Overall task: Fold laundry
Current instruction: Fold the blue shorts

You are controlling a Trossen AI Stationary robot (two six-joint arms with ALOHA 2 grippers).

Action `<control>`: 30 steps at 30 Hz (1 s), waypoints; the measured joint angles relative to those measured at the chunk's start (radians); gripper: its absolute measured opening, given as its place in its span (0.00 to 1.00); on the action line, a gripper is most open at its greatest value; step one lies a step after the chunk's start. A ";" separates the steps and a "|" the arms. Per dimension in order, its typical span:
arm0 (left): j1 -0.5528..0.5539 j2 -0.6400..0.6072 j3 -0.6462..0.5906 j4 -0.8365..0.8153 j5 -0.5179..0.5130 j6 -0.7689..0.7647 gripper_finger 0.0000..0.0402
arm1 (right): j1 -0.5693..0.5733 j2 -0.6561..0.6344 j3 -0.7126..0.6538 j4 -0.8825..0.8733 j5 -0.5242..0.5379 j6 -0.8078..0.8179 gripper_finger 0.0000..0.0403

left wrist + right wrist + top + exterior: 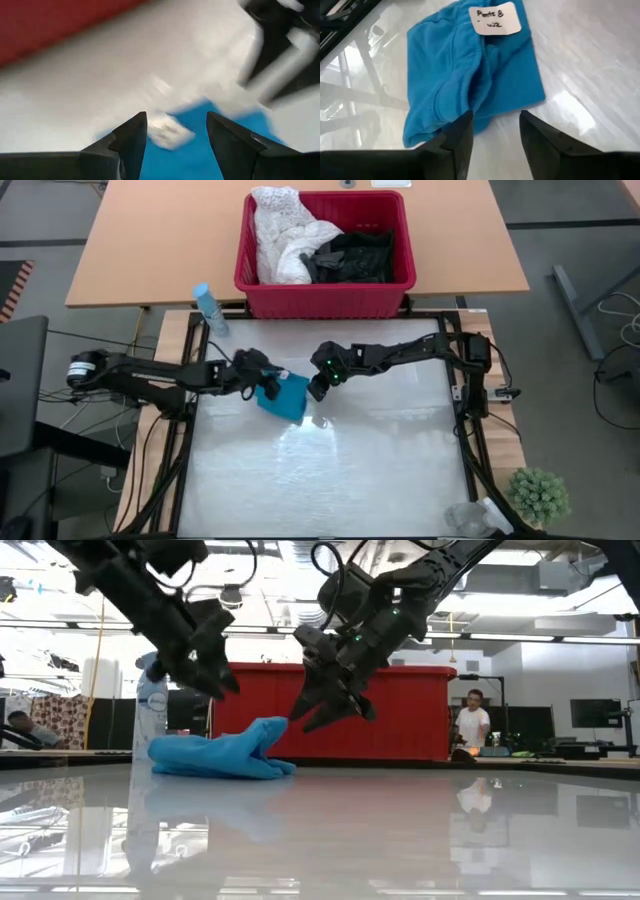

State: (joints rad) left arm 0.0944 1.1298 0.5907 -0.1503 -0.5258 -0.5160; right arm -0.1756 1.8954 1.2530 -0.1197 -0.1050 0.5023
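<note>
Small garment (283, 397) on the worktop (330, 480), left of centre, between left claw (262, 370) and right claw (318, 390). Basket (325, 295) at the far edge holds more laundry (285, 235); bottle (209, 308) stands to its left.

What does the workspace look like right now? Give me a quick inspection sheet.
Surface: glossy white table, bare apart from one garment and two bottles at the corners.
Job's things: teal garment lying loosely folded, white label up; white garment and black garments in red basket.
Clutter: spray bottle; clear bottle; small plant.
Grippers: left gripper open above teal garment; right gripper open, just off it, holding nothing.
Cables: along both frame sides.
Surroundings: wooden table behind; a person in the background.
</note>
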 joint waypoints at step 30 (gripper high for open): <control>0.254 0.333 0.006 -0.006 0.542 0.213 0.47 | -0.018 0.000 0.000 -0.038 0.000 -0.096 0.48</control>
State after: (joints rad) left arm 0.3481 1.4630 0.5964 -0.1565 0.0158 -0.3034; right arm -0.1932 1.8954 1.2530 -0.1574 -0.1047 0.4061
